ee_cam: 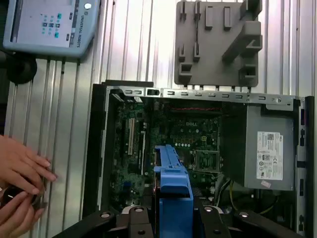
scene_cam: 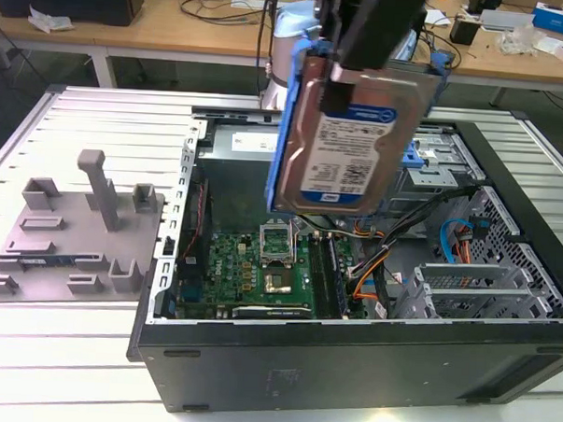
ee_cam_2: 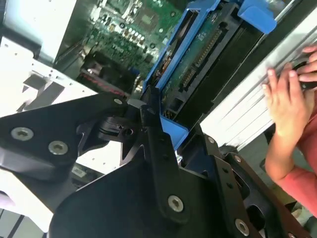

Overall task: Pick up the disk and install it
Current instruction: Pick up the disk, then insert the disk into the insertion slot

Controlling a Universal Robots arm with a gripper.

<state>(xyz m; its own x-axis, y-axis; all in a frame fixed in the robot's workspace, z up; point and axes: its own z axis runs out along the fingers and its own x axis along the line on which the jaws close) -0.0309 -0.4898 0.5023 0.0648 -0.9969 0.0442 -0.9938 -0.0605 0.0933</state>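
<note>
The gripper (scene_cam: pixel 339 75), closed on the disk (scene_cam: pixel 345 153), holds it above the open case (scene_cam: pixel 350 354); a slip could drop it onto the motherboard (scene_cam: pixel 232 265).

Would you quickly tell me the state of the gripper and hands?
The gripper: shut on the disk above the open case.
The person's hands: beside the case, holding a small black round object.

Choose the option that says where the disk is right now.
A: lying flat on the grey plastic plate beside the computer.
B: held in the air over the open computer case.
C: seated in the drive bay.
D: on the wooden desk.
B: in the exterior view the gripper is shut on the disk, which hangs tilted above the open computer case.
</note>
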